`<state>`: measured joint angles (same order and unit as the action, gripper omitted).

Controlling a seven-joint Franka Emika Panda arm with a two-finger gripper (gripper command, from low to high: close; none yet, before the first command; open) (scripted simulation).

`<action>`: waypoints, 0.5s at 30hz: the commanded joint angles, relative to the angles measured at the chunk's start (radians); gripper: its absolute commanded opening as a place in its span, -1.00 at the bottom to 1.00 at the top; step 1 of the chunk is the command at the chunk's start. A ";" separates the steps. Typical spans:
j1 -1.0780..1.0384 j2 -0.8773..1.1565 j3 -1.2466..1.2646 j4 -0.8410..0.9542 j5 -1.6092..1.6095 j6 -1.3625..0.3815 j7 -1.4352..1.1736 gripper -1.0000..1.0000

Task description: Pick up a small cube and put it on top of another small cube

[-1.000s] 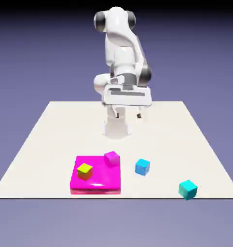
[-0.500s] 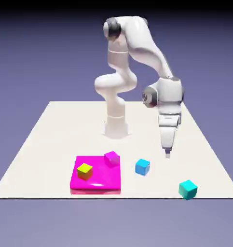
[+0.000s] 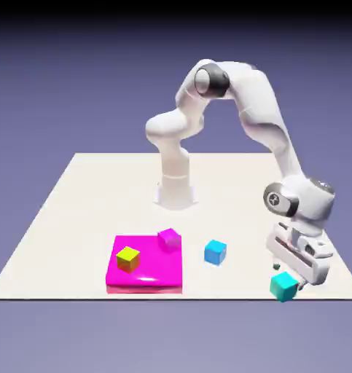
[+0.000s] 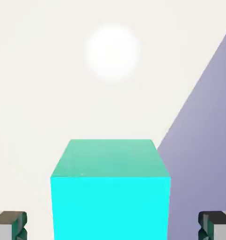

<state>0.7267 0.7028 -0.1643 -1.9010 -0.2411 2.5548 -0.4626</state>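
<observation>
The teal cube (image 3: 283, 285) sits on the table (image 3: 76, 211) at the lower right of the exterior view, with the gripper (image 3: 294, 279) low over it; in the hand view the cube (image 4: 110, 197) fills the bottom middle between the two fingertips (image 4: 10, 225), which stand wide apart with a gap on each side, so the jaws are released. Left of it lie a sky-blue cube (image 3: 215, 252) and, at lower left, a magenta slab (image 3: 153, 273) carrying a yellow cube (image 3: 127, 258) and a magenta cube (image 3: 168, 239).
</observation>
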 commanded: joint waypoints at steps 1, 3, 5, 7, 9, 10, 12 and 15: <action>0.000 0.000 0.000 0.000 0.000 0.000 0.000 -1.00; 0.010 -0.072 0.001 -0.014 0.002 -0.059 -0.005 -1.00; 0.020 -0.145 0.002 -0.028 0.004 -0.118 -0.009 -1.00; -0.044 -0.205 -0.061 -0.067 0.028 -0.164 0.078 -1.00; -0.107 -0.265 -0.124 -0.106 0.052 -0.209 0.165 -1.00; -0.139 -0.295 -0.155 -0.126 0.064 -0.232 0.208 -1.00; -0.202 -0.355 -0.218 -0.164 0.087 -0.277 0.295 -1.00; -0.298 -0.445 -0.312 -0.223 0.123 -0.345 0.426 -1.00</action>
<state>0.4291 0.2573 -0.4766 -2.1236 -0.1156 2.2092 -0.0382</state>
